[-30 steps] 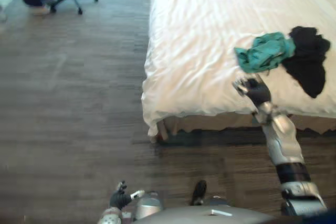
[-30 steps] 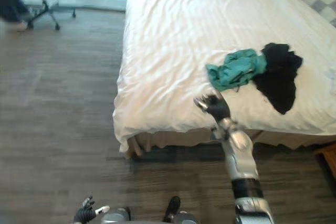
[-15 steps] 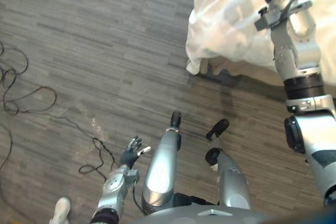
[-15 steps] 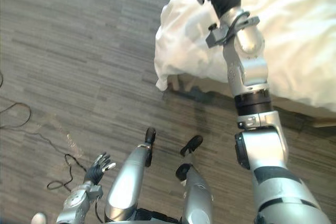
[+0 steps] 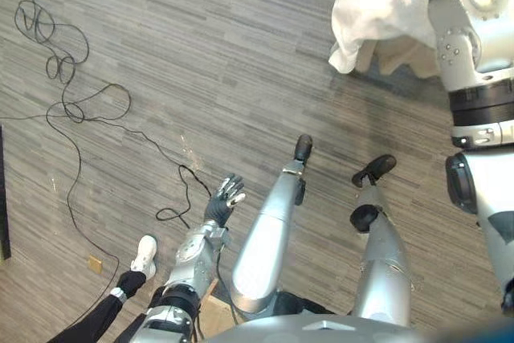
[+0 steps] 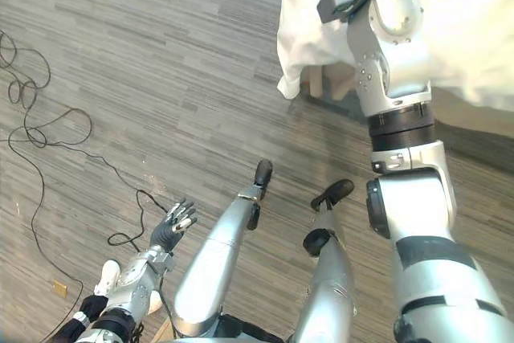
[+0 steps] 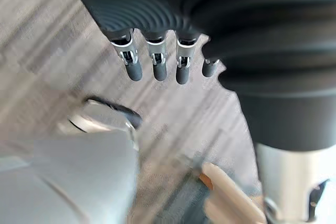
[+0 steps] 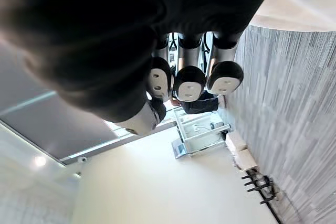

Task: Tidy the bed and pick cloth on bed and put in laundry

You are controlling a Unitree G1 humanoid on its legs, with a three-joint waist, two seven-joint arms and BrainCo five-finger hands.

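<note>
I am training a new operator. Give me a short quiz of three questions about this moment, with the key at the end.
1. True or false: the left hand holds a cloth.
2. What lies on the floor near the left hand? A) a person's white shoe B) a laundry basket C) a pillow
3. Which arm reaches up toward the bed?
Key: 1 false, its fingers are relaxed and hold nothing; 2 A; 3 the right arm.

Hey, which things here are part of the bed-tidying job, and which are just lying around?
Job: white-sheeted bed corner; open left hand.
Lying about: small tan flat square; person's white shoe.
</note>
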